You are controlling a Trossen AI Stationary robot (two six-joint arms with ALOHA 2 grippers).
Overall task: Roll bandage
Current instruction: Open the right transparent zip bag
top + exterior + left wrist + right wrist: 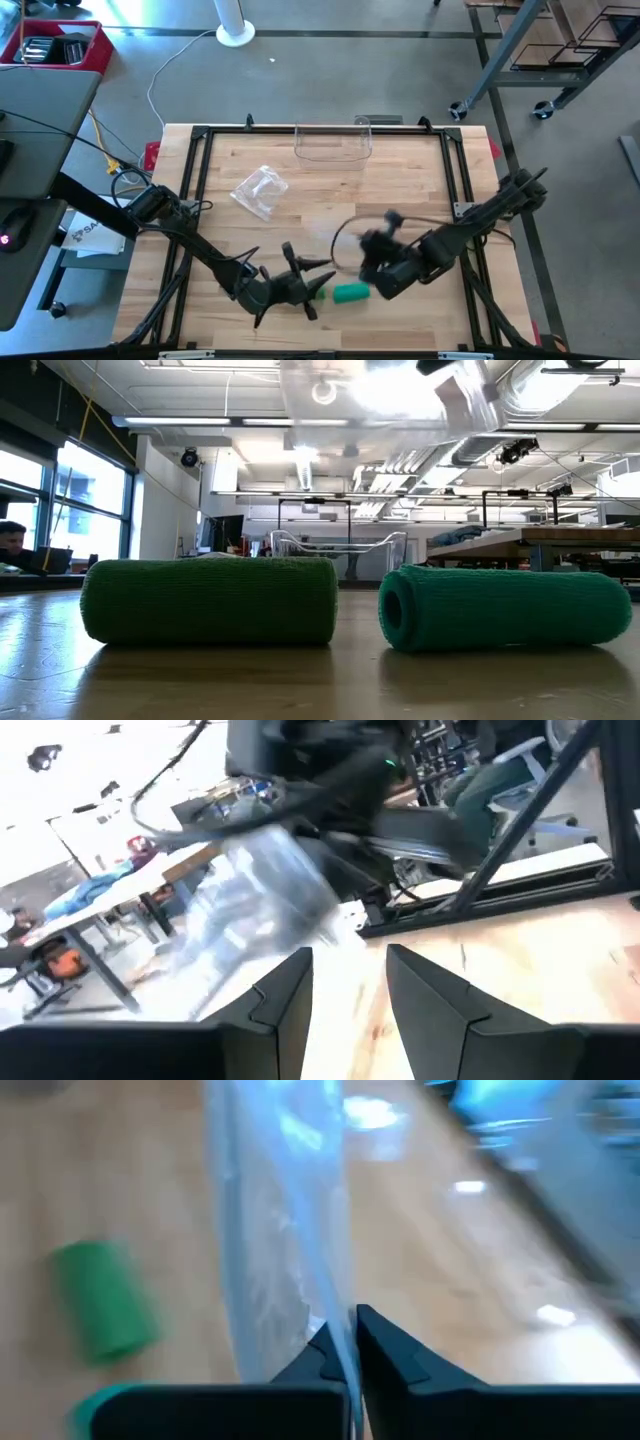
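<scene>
Grey concrete floor surrounds the wooden table in the high view, with a black frame running along its edges. A clear plastic bin stands at the far edge and a crumpled clear bag lies left of centre, leaving the middle of the top bare. Both arms crowd the near edge: the left gripper has its fingers spread partway with nothing between them, just left of a green bandage roll; the right gripper, blurred, sits just beyond that roll.

From table height, two green bandage rolls lie side by side and apart: a darker one seen side-on, and a teal one showing its hollow end. A clear plastic bag hangs blurred overhead.

Past the left wrist, the two dark fingers stand apart and empty, with clear plastic and the table's frame beyond.

Past the right wrist, the fingers are pinched together on a sheet of the clear plastic bag, and a green roll lies on bare wood off to one side.
</scene>
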